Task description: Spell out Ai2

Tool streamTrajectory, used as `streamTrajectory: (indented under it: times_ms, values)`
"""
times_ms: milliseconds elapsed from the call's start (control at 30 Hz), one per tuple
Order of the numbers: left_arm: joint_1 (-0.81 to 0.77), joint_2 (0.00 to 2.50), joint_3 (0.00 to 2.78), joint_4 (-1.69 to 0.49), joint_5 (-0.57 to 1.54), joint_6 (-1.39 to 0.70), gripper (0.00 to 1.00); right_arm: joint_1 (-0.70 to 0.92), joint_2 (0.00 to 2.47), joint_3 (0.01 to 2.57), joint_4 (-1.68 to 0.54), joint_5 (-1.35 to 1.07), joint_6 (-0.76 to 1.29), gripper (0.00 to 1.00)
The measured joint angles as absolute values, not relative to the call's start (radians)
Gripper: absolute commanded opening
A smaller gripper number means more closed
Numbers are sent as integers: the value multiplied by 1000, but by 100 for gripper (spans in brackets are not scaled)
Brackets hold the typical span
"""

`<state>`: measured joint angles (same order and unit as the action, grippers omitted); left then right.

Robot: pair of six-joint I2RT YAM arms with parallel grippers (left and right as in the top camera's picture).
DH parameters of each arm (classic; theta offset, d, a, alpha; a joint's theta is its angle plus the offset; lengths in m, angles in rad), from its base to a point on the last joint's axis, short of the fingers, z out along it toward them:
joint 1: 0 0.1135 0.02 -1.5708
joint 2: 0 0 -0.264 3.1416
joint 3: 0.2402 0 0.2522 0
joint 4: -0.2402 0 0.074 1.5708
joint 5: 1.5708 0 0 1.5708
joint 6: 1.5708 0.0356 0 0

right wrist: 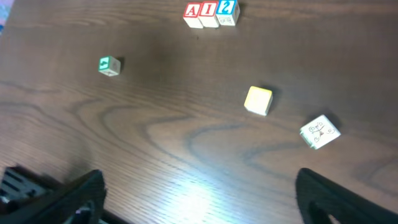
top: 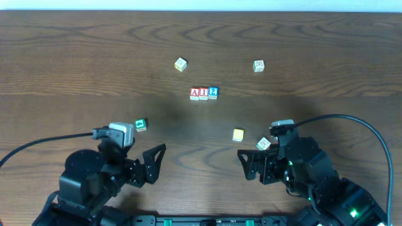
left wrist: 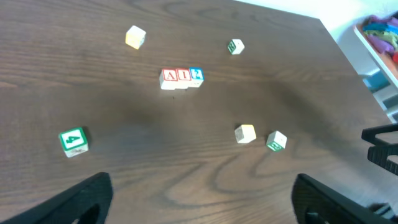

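Observation:
Three letter blocks stand touching in a row near the table's middle: a red A block (top: pixel 195 93), a red I block (top: pixel 203 93) and a blue 2 block (top: pixel 213 93). The row also shows in the left wrist view (left wrist: pixel 181 78) and the right wrist view (right wrist: pixel 210 13). My left gripper (top: pixel 151 164) is open and empty at the front left, far from the row. My right gripper (top: pixel 250 164) is open and empty at the front right.
Loose blocks lie around: a green 4 block (top: pixel 141 124), a yellow block (top: pixel 238 134), a green-printed white block (top: pixel 263 144) by my right gripper, a yellowish block (top: pixel 181 64) and a white block (top: pixel 259 66) at the back. A shelf (left wrist: pixel 379 43) stands beyond the table's right edge.

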<state>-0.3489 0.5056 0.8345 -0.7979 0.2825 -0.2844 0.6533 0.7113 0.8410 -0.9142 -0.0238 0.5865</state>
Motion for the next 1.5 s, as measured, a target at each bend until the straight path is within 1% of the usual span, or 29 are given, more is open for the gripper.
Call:
streamTrajectory:
  times_ms: [467,633,767,967,1100,1267,1500]
  values:
    - [-349,505,834,-819,262,-292,96,653,719,841,-915,-25,636,99]
    - [-348,500,834,-893,253,-286,95,653,719,841,-915,-25,636,99]
    - [-281,436,819,-939,211,-201,95,653,719,841,-915,-25,637,99]
    - [-105,242,642,-913,199,12,95,653,719,840,-915,-25,640,99]
    - [-33,126,476,-826,235,147,95,653,719,838,-915,-26,640,99]
    - [-21,38,312,-739,288,219,95,653,719,836,-915,-25,640,99]
    - [-20,15,218,-699,337,244,95,653,719,836,-915,-25,640,99]
